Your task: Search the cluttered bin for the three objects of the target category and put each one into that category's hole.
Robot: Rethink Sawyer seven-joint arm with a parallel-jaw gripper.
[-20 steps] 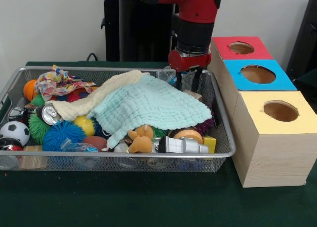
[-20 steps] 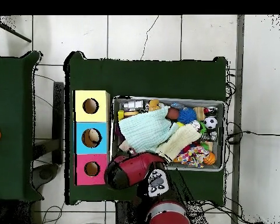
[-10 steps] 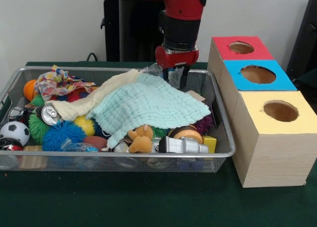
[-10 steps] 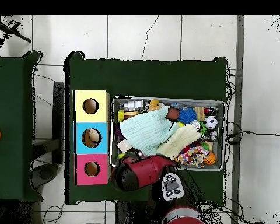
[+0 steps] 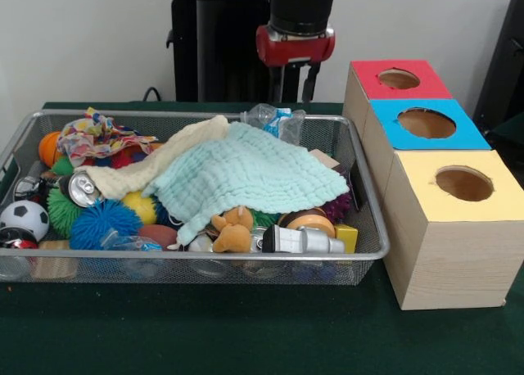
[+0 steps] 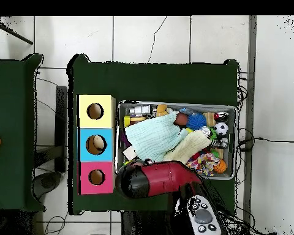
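Note:
The silver wire-mesh bin (image 5: 205,257) is full of clutter; it also shows in the overhead view (image 6: 177,103). A mint cloth (image 5: 246,174) and a cream cloth (image 5: 155,169) cover its middle. My gripper (image 5: 294,83) hangs open and empty above the bin's far rim, over a crumpled plastic bottle (image 5: 274,119). Three boxes with holes stand beside the bin: red (image 5: 372,74), blue (image 5: 389,133) and yellow (image 5: 417,187). In the overhead view the red arm (image 6: 155,179) hides the gripper.
In the bin lie a soda can (image 5: 82,188), a soccer ball (image 5: 24,219), a blue spiky ball (image 5: 102,223), an orange ball (image 5: 49,146), a patterned cloth (image 5: 98,136), a brown plush toy (image 5: 232,232) and a yellow block (image 5: 346,236). The black pedestal (image 5: 213,39) stands behind.
My gripper has risen out of the bin's far right corner and drifted left in the front view, holding nothing. The bin's plastic bottle has shifted left.

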